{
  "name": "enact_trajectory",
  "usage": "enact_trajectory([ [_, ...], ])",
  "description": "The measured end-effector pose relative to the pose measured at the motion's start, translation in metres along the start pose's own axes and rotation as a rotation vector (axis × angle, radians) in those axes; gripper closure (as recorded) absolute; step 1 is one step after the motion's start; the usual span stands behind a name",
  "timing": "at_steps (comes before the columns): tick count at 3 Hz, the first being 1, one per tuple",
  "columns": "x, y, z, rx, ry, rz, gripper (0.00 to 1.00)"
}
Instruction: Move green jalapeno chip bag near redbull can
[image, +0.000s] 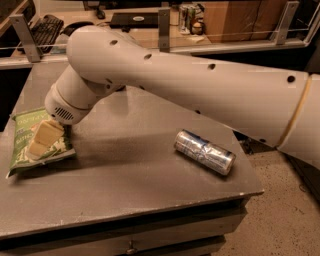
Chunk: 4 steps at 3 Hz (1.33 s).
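The green jalapeno chip bag (22, 150) lies flat at the left edge of the grey table (125, 185). My gripper (42, 140) is right over the middle of the bag, its cream-coloured fingers (46, 134) down on or just above the bag's face. The redbull can (204, 152) lies on its side at the right of the table, well apart from the bag. My big white arm reaches across the view from the right and hides the back of the table.
A desk behind the table holds a keyboard (46, 27), a dark flat device (134, 19) and small cans (188, 15). Metal rail posts (164, 27) stand along the back edge. The floor (280, 210) shows at the lower right.
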<state>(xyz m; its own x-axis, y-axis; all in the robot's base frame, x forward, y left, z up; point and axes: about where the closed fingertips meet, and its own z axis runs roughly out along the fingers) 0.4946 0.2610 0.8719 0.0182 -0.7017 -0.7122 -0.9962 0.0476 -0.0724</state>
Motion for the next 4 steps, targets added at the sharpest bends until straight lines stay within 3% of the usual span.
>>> enact_trajectory([
  [1, -0.001, 0.001, 0.013, -0.013, -0.008, 0.02, 0.42],
  [2, 0.001, -0.002, 0.005, 0.013, -0.01, 0.013, 0.65],
  [3, -0.003, -0.014, -0.018, 0.056, -0.002, -0.033, 0.88],
  [4, 0.0, -0.029, -0.044, 0.093, 0.025, -0.08, 1.0],
])
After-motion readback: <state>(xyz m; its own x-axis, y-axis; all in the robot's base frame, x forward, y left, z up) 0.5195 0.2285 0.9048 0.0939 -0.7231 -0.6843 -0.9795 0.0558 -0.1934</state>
